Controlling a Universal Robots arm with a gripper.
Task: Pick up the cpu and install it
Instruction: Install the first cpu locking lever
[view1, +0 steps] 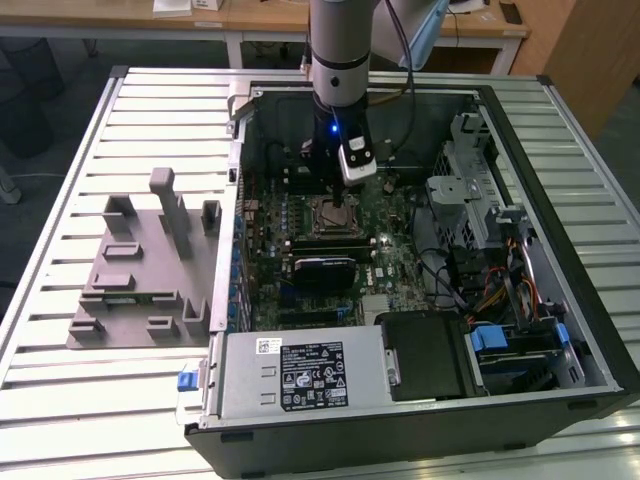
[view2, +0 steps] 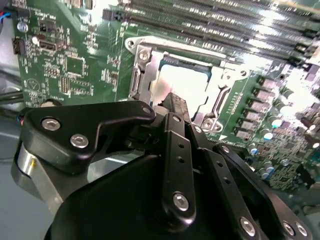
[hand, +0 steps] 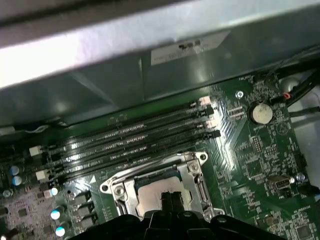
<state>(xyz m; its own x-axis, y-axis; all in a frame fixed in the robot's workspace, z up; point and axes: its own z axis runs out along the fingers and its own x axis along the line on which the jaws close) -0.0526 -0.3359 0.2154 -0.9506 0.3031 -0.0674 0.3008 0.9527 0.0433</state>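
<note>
Inside the computer case (view1: 560, 330), cpu (view2: 177, 82) lies seated in socket frame (view2: 142, 75); gripper (view2: 175, 107) fingers together just above it, gripping nothing; frame unlatched.

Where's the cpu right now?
The cpu lies inside the socket frame on the motherboard, directly under the gripper, beside the memory slots in both wrist views.
</note>
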